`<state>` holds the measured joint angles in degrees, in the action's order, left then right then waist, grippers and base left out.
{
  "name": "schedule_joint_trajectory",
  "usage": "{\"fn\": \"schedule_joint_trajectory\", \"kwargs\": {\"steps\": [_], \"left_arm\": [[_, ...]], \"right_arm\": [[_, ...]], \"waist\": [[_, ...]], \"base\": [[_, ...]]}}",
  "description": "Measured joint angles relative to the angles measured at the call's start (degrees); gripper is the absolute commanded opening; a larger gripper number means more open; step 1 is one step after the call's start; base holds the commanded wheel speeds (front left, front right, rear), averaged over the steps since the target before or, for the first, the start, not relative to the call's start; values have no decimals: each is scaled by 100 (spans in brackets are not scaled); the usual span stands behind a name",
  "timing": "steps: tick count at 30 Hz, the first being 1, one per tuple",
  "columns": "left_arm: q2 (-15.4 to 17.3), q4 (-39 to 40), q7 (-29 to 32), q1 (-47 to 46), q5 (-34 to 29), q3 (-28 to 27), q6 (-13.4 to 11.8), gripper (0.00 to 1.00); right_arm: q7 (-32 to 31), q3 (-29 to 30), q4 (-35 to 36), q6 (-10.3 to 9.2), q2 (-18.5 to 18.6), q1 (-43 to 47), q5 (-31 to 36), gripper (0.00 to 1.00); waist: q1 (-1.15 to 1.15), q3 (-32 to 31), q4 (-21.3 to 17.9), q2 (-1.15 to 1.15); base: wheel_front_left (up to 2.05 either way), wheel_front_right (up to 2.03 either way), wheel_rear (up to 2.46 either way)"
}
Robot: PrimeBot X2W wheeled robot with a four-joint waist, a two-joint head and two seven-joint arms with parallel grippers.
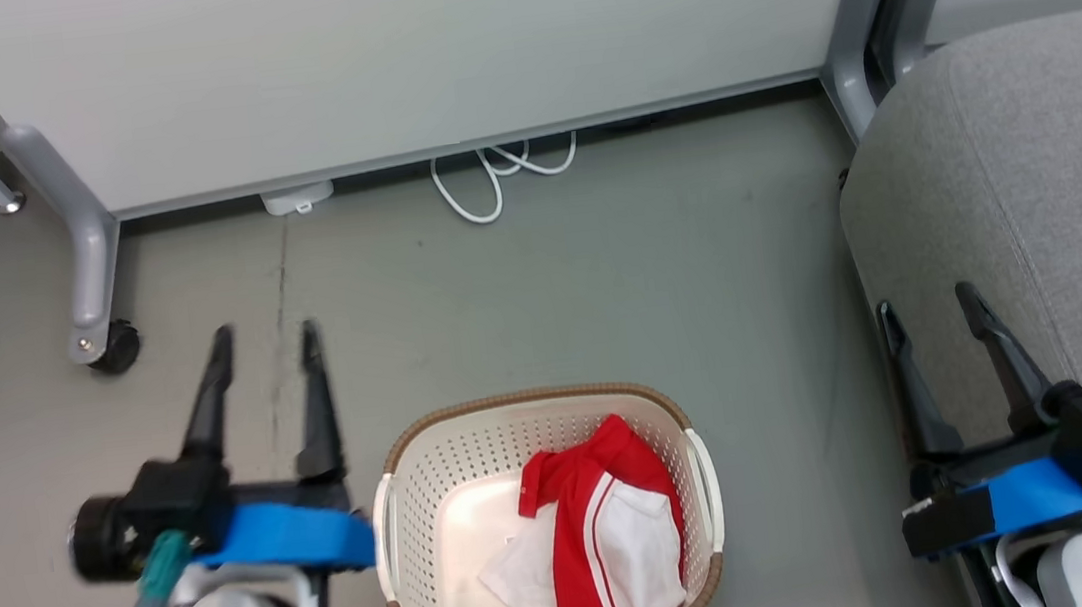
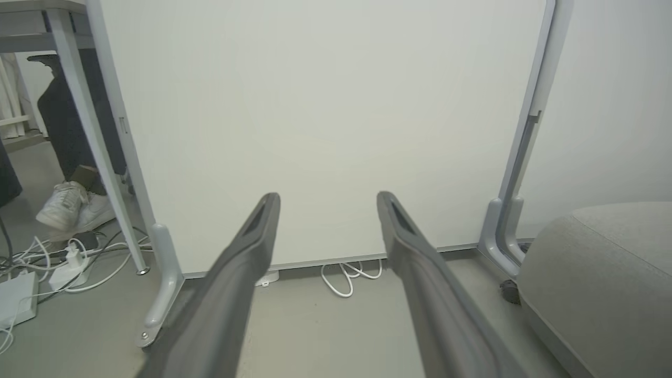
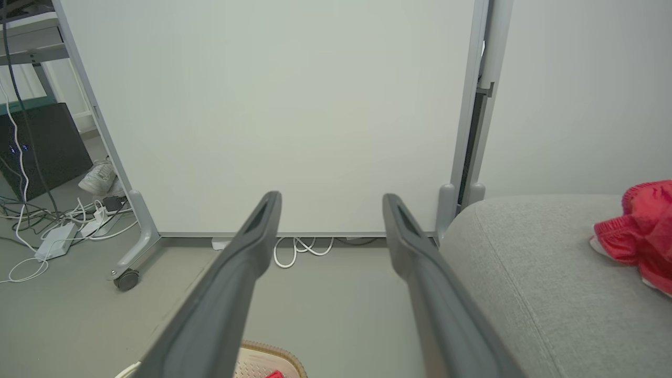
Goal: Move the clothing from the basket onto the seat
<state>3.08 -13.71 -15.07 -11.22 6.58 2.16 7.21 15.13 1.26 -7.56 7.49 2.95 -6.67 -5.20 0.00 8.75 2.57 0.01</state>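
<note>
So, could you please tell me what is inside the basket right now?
Inside the basket lies crumpled red and white clothing, toward its right side; its bottom at the left is bare. Whether more pieces lie underneath cannot be seen: the cloth covers that.

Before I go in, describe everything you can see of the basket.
The basket is an oval cream-white plastic tub with perforated walls, a brown woven-look rim and a white handle at each side. It stands upright on the grey floor, left of the seat. Red-and-white clothing lies toward its right side; the bottom at left shows bare.
</note>
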Motion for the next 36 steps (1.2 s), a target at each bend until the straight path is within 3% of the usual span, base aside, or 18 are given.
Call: {"fn": "schedule_joint_trajectory", "kwargs": {"steps": [19,29,36], "left_arm": [[821,-2018,0,-2493,1299,2891,22,100],[931,-3620,38,-3502,2003,4336,22,100],[1029,-4275,261,-3964,2611,5213,22,100]], "right_arm": [[1,-124,479,0,-1,-1323,5,100],[1,-238,675,0,-1,-1710,2,100],[1,-391,823,0,-1,-1946,-9,100]], "waist": [[2,1619,-720,0],[1,2657,-1068,0],[1,3290,-1234,0]], "base": [[0,0,0],[0,0,0],[0,0,0]]}}
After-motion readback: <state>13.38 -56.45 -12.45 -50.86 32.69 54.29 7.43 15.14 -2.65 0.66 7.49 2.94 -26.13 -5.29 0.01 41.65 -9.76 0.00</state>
